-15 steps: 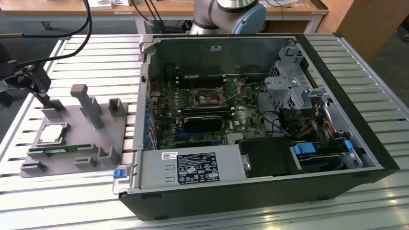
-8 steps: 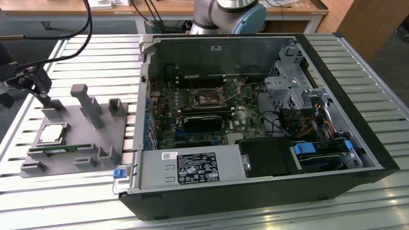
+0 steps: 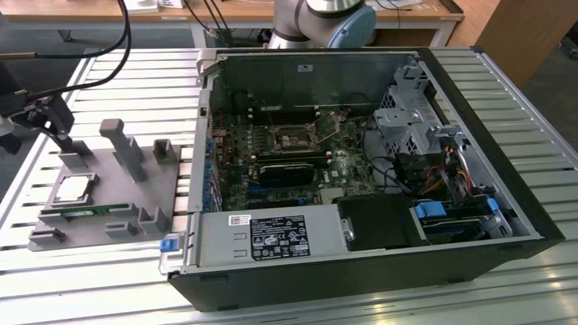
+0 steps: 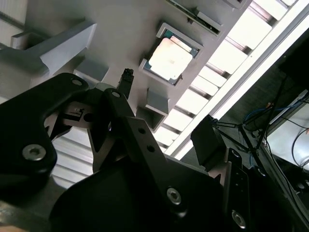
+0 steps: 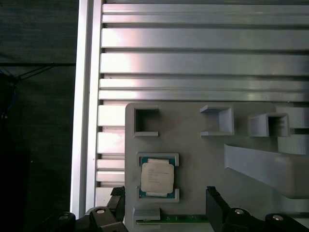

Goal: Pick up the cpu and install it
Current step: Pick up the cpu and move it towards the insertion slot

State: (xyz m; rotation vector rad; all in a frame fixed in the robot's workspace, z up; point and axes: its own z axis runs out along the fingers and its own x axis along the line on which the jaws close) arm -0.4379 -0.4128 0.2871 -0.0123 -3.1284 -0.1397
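The cpu [image 3: 74, 188] is a small square chip with a shiny silver top, lying flat in a pocket of the grey fixture plate [image 3: 99, 230] on the exterior view's left. It shows in both wrist views, as the cpu [image 5: 157, 176] and the cpu [image 4: 171, 58]. My gripper [image 3: 50, 125] hangs above the plate's far end, a little off the chip. In the first wrist view the gripper [image 5: 165, 198] stands open, its black fingertips [image 5: 212, 197] wide apart either side of the chip and clear of it. The gripper [image 4: 166, 104] holds nothing.
An open computer case [image 3: 361, 271] lies right of the plate, with the motherboard socket [image 3: 296, 141] and a black ribbed block [image 3: 289, 170] inside. A green memory stick [image 3: 86, 211] sits beside the chip. Grey posts [image 3: 122, 145] rise from the plate. The slatted metal table [image 3: 91, 284] carries everything.
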